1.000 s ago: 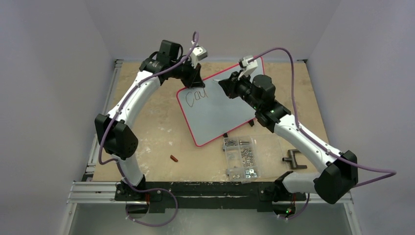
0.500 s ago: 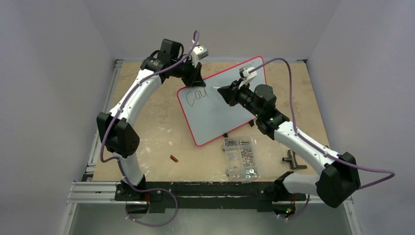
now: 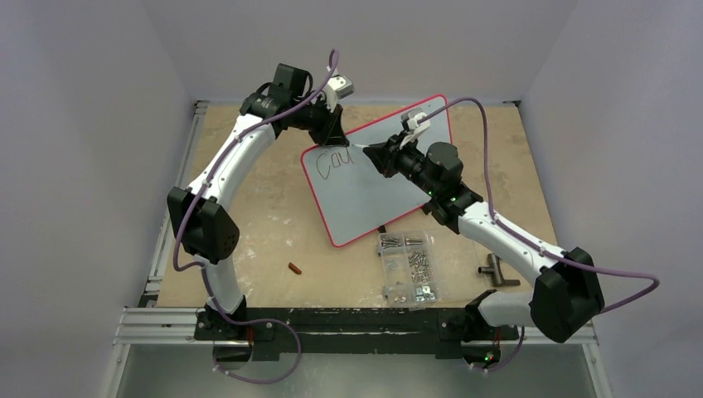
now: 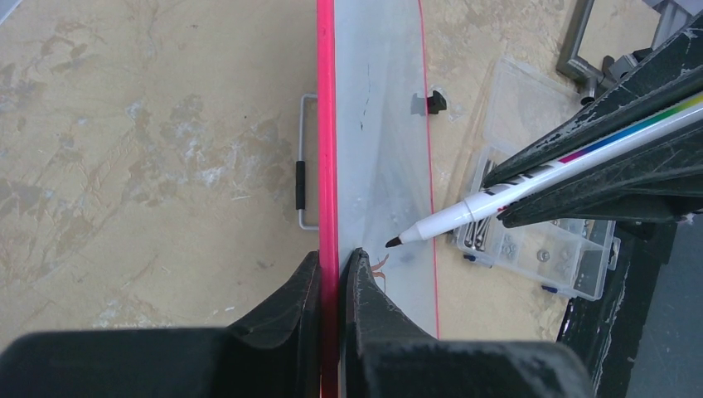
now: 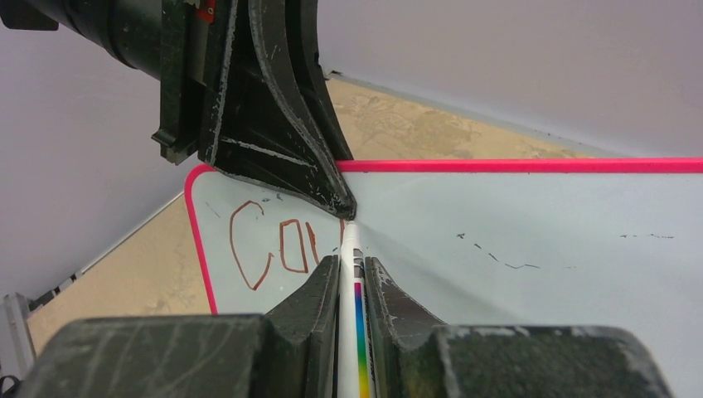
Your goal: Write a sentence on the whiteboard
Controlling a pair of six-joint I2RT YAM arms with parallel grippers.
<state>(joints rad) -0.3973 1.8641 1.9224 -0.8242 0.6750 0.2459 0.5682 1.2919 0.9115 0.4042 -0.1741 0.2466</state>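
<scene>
The whiteboard (image 3: 365,203), white with a red-pink rim, lies tilted at mid-table. My left gripper (image 3: 335,135) is shut on its far left rim; in the left wrist view the black fingers (image 4: 292,294) pinch the pink edge (image 4: 326,124). My right gripper (image 3: 375,154) is shut on a white marker (image 5: 348,253) with a rainbow stripe. The marker's dark tip (image 4: 392,243) sits at the board just right of the sentence (image 3: 334,164), three reddish-brown letters (image 5: 269,247). Whether the tip touches the board is unclear.
A clear box of screws (image 3: 408,265) stands just below the board's near edge. A small red-brown piece (image 3: 294,268) lies on the wooden table to the left of it. A black T-shaped tool (image 3: 496,269) lies at the right. Grey walls close in the table.
My right gripper has carried the marker left and slightly down, closer to the letters and the left gripper. The left gripper keeps its hold on the rim.
</scene>
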